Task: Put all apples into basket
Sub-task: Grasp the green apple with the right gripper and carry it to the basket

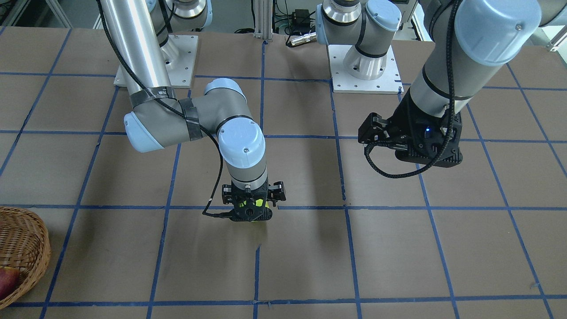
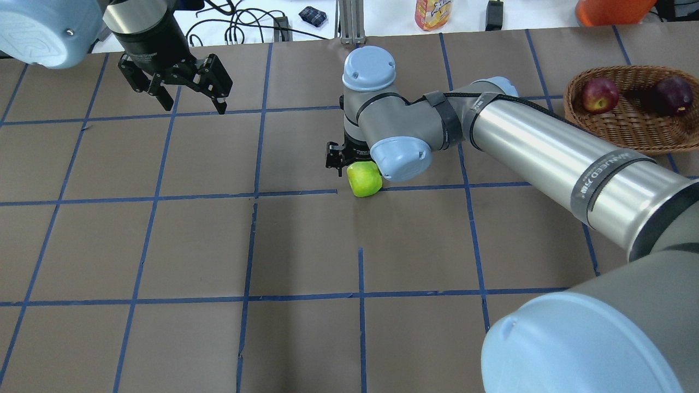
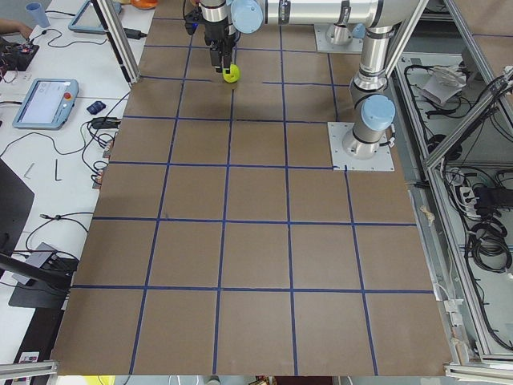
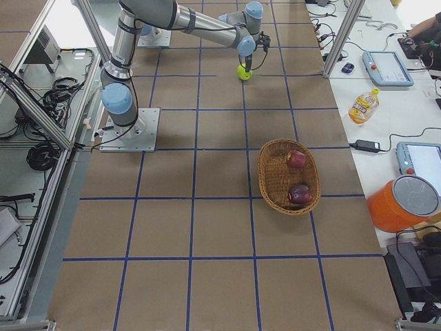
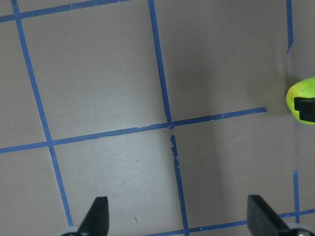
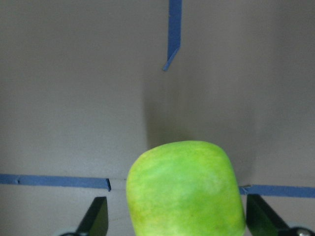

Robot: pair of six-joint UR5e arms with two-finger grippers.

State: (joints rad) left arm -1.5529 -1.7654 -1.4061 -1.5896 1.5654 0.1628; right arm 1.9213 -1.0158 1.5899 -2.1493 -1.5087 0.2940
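Counter [image 2: 306, 245] carries the wicker basket [image 2: 628, 125], and you have the red apple [image 2: 599, 94] and the maroon apple [image 2: 673, 94] lying in it, apart from each other. The yellow-green apple [image 2: 365, 179] sits well apart from the basket, toward the counter's middle. Expect it to be firm, smooth, slightly waxy and fairly light. It will likely roll if nudged, so pinch it level across its widest girth, without bruising force. Your right fingers [image 6: 97, 216] stand spread on either side of it, gaps showing, not yet gripping. Your left fingers [image 2: 217, 93], even farther from the basket, hang spread and empty.
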